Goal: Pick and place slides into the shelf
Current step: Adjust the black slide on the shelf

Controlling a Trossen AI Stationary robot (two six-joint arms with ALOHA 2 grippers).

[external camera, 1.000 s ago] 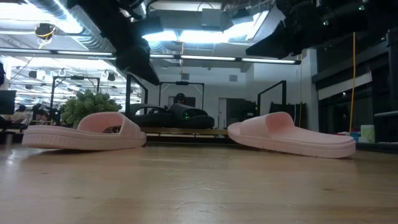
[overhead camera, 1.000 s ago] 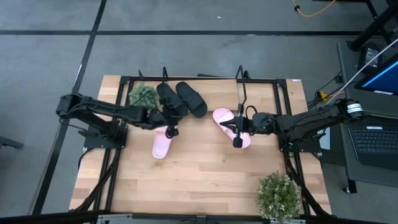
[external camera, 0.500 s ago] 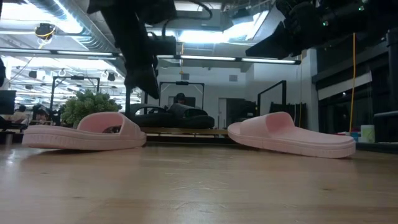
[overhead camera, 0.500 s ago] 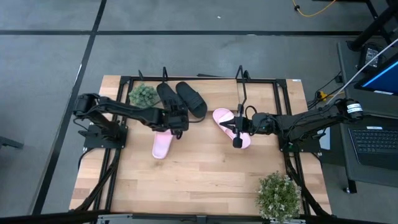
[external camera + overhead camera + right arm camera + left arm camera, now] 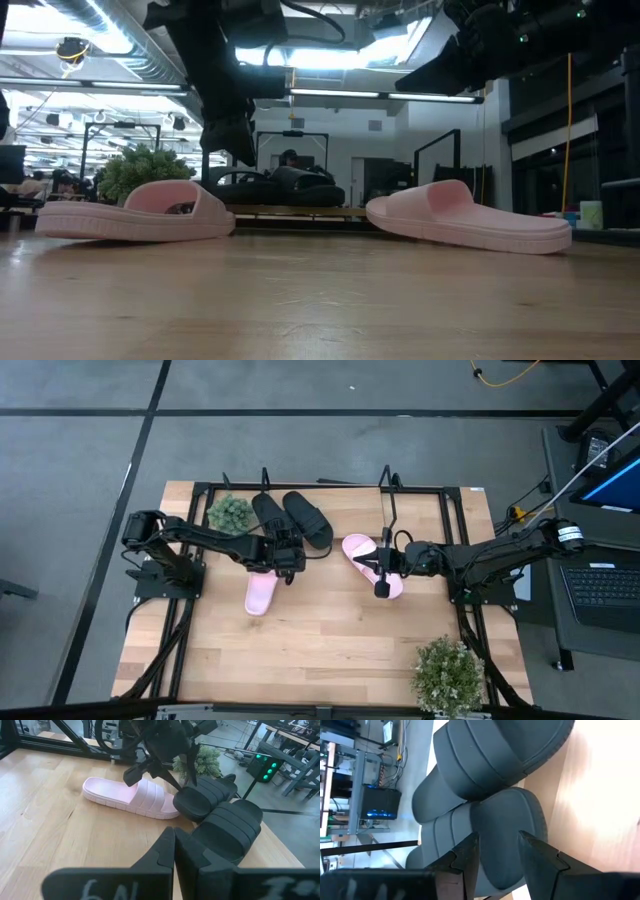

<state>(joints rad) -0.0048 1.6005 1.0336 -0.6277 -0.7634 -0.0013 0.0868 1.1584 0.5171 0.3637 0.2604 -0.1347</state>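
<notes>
Slides: two black ones (image 5: 292, 520) lay side by side near the table's far edge, one pink slide (image 5: 260, 589) toward the middle, another (image 5: 368, 562) nearer the right edge. Left gripper (image 5: 284, 556) hung over the near black slide's end, fingers parted, holding nothing. Probably best lowered straight to straddle the strap. Right gripper (image 5: 381, 565) waited closed, empty, over the right pink slide.

2 slides (image 5: 292, 518) behind 2 slides (image 5: 259, 592)
</notes>
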